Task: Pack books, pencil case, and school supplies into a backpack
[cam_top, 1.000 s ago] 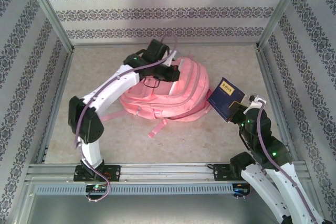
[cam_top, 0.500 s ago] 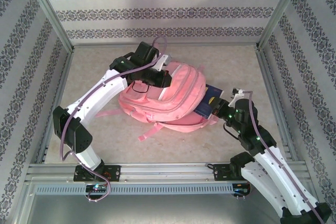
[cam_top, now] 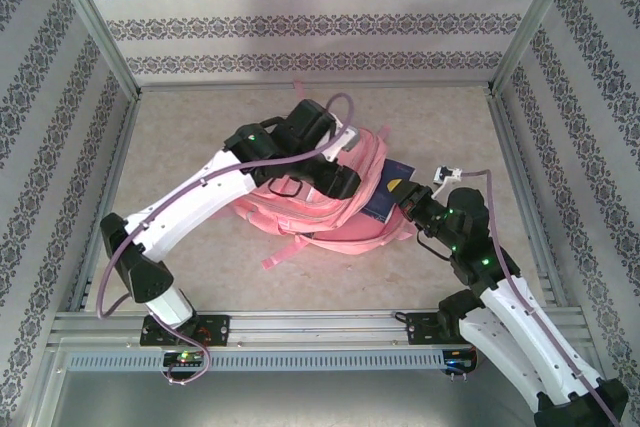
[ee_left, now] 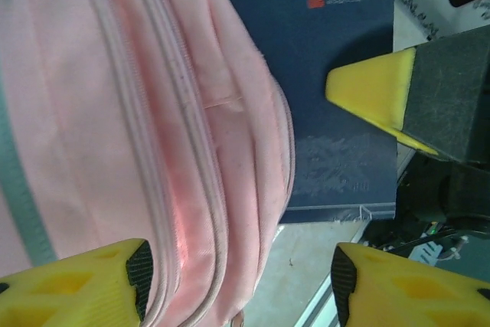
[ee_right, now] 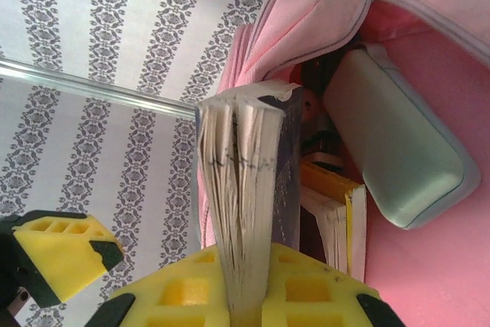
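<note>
The backpack (ee_left: 115,128) is soft pink cloth. It is matt, with a fine weave and stitched seams. The navy book (ee_left: 306,51) has a smooth card cover with a faint shine. Its pages are plain paper with rough, wavy edges. The pencil case (ee_right: 398,158) looks smooth and matt, like soft plastic. The left gripper (ee_left: 239,285) is matt yellow plastic. The left arm (cam_top: 200,197) has shiny white plastic shells and black parts. The table (cam_top: 230,267) is pale, speckled and dull. The rails (cam_top: 320,322) at its near edge are grey metal with a soft shine.
</note>
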You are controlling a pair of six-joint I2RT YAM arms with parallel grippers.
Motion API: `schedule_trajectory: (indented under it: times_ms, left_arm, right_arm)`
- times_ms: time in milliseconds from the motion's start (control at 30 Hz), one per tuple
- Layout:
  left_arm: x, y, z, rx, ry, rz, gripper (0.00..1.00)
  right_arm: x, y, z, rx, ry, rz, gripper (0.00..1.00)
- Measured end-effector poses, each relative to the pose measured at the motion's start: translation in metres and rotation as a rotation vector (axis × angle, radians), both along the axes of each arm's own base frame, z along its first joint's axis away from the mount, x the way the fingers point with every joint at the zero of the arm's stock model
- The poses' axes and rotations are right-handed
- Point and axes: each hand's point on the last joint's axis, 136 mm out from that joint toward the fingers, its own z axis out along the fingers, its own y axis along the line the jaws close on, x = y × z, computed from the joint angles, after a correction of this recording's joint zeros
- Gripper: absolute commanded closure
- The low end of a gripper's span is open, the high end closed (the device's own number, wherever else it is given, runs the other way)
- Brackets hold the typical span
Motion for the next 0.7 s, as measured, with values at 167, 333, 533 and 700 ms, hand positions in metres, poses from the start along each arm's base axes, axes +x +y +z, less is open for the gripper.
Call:
schedule_trajectory:
  times_ms: [167,333,533,700]
  left_arm:
    - [0.012,-0.021,-0.029,0.088,-0.012,0.005,0.35]
    - [0.021,-0.033,-0.051,0.153,-0.024,0.011,0.36]
    - [0.026,-0.042,-0.049,0.213,-0.088,0.013,0.74]
    - [0.029,-0.042,-0.048,0.234,-0.124,0.01,1.0]
  right_arm:
    - [-0.002,0.006,0.001,0.022,-0.002,0.016,1.0]
    - [-0.003,0.008,0.002,0.026,-0.003,0.022,1.0]
    - [-0.002,0.007,-0.001,0.032,0.007,0.009,1.0]
    - [-0.006,0.008,0.001,0.024,-0.004,0.019,1.0]
